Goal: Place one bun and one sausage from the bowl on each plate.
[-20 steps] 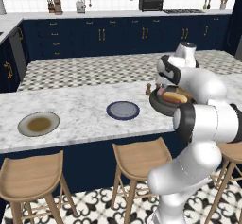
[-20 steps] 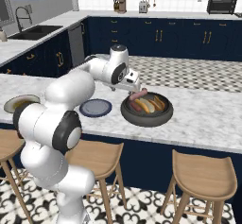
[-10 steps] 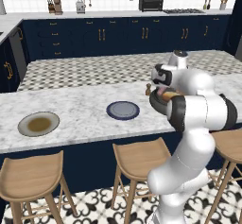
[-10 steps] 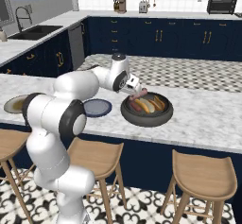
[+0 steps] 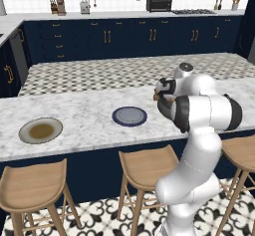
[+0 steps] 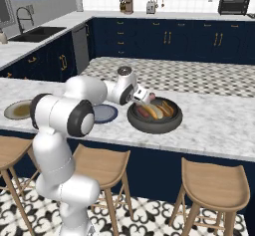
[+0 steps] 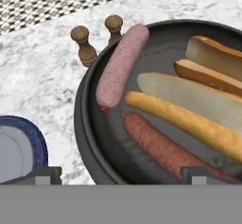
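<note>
Dark grey bowl (image 7: 90, 124), pinkish-red sausages (image 7: 122, 64), golden-tan buns (image 7: 189, 119), dark-blue-rimmed plate (image 7: 28, 138).

My jaws stand wide over the dark grey round bowl (image 7: 90, 124), its top unblocked. Two small brown wooden shakers (image 7: 85, 46) crowd its far rim; bare white marble surface (image 7: 42, 86) separates it from the dark blue round plate (image 7: 35, 145).
</note>
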